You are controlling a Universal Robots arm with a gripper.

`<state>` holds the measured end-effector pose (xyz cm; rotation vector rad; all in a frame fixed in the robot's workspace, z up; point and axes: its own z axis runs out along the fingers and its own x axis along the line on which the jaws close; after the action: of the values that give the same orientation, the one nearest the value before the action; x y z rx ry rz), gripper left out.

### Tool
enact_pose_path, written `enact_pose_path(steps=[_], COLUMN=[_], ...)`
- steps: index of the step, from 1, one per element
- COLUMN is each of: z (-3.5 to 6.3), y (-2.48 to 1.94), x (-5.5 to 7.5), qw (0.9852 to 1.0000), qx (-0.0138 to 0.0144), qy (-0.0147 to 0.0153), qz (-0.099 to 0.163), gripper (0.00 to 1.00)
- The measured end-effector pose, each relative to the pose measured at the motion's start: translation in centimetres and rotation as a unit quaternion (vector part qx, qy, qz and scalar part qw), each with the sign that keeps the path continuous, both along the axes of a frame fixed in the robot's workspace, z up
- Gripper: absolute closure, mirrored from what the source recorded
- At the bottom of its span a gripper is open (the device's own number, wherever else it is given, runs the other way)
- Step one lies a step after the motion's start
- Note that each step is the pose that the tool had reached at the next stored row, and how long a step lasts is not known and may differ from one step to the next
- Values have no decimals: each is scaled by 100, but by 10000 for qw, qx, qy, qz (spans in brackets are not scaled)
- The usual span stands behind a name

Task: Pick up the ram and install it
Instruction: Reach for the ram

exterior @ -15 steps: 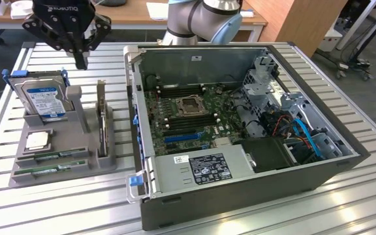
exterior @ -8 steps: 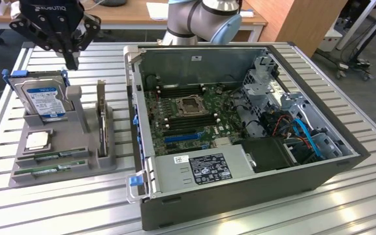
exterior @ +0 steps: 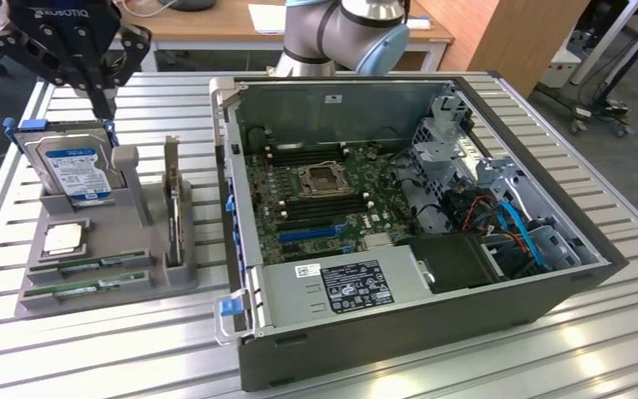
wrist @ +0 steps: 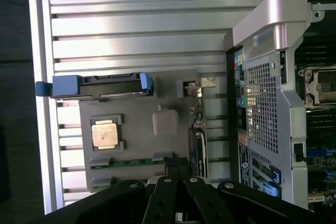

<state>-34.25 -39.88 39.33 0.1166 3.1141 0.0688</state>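
Gripper (exterior: 103,110) closed, fingers pressed together, nothing held; hangs above hard drive (exterior: 73,166) standing at one end of gray holder (exterior: 130,287) on slatted table (exterior: 97,349). Two ram sticks (exterior: 86,266) stand on edge in slots at holder's opposite end. Open computer case (exterior: 408,208) beside holder, toward exterior view's right.

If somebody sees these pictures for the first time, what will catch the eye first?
The open computer case with its green motherboard dominates the exterior view's right. On that view's left, a grey holder carries a blue-labelled hard drive, with the shut tool above it.
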Motion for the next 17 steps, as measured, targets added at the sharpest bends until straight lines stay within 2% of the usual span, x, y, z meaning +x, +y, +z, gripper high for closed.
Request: enact_pose_path(steps=[13, 17], z=[0, 0], y=[0, -1], x=[-290, -331], qw=[10000, 10000], qx=[0, 0], qy=[0, 0], qz=[0, 1], gripper=[90, 90])
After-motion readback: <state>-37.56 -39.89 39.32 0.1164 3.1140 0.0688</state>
